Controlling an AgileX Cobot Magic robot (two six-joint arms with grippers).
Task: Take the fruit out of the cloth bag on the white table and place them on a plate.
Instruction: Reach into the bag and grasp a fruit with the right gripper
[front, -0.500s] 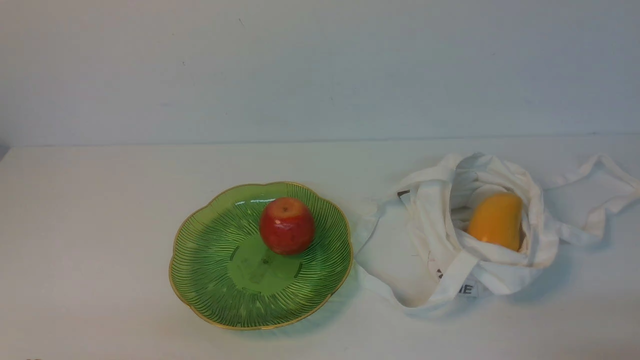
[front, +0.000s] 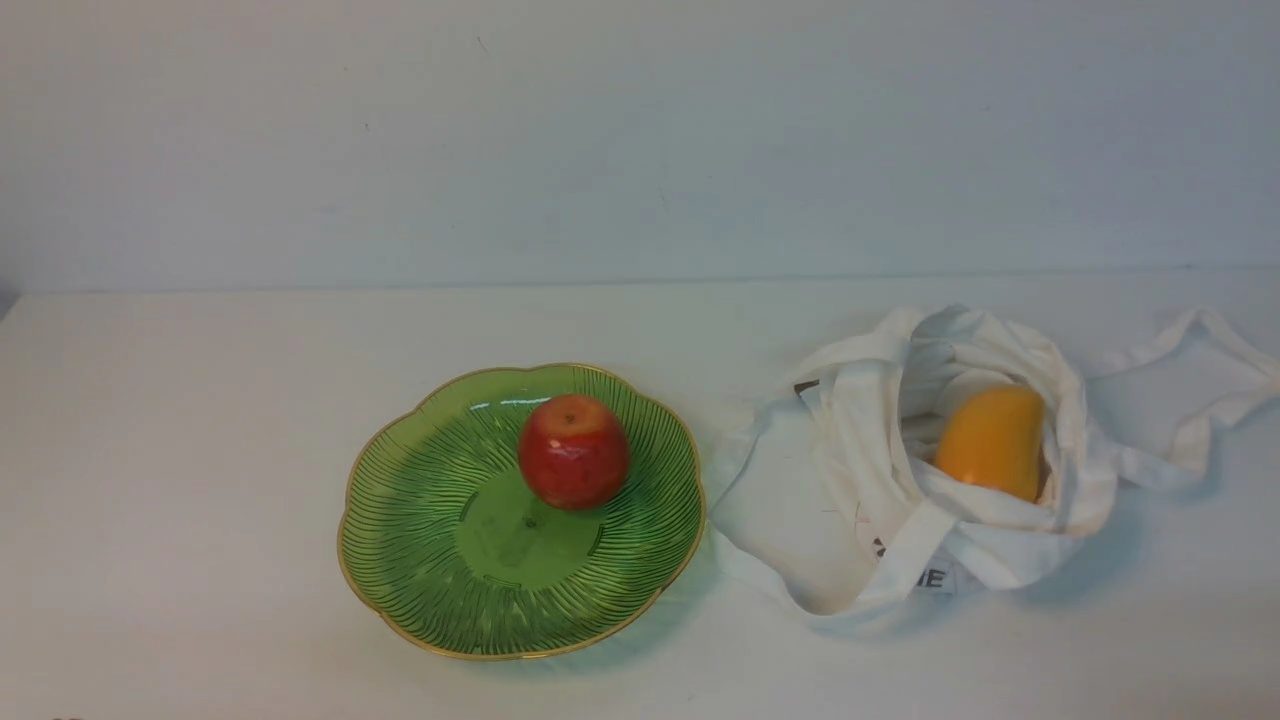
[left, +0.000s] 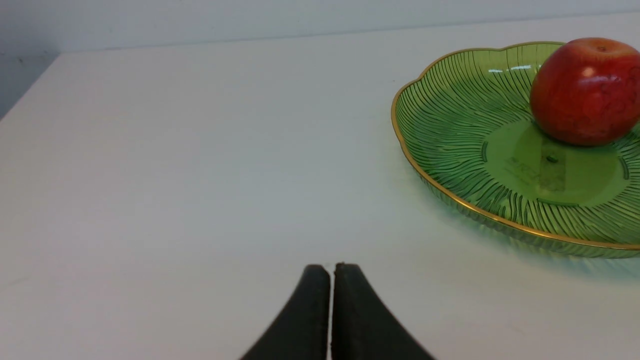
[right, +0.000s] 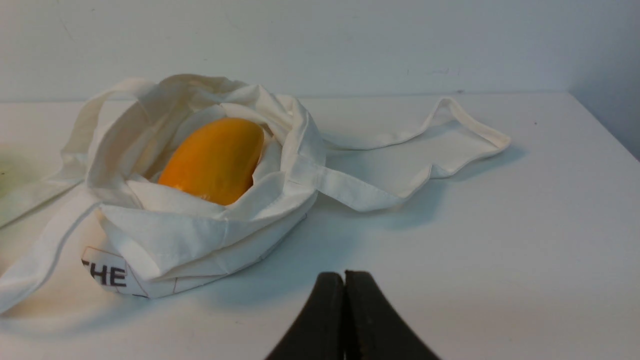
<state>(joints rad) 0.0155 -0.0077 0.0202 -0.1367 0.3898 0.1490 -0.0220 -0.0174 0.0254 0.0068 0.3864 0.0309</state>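
No change since half a second back. Both left gripper (left: 332, 268) and right gripper (right: 344, 276) pinched closed, empty. Inside cloth bag (right: 200, 235), fruit (right: 214, 160), ahead of right gripper, well apart. On plate (front: 420, 570), red apple (front: 574, 452), ahead of left gripper. Reach for fruit not begun.

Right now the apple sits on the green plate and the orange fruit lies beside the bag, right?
No: the front view shows the orange fruit inside the cloth bag, not beside it. The apple does sit on the green plate.

Lower half of the fruit (front: 992, 438) behind folds of the cloth bag (front: 858, 470).
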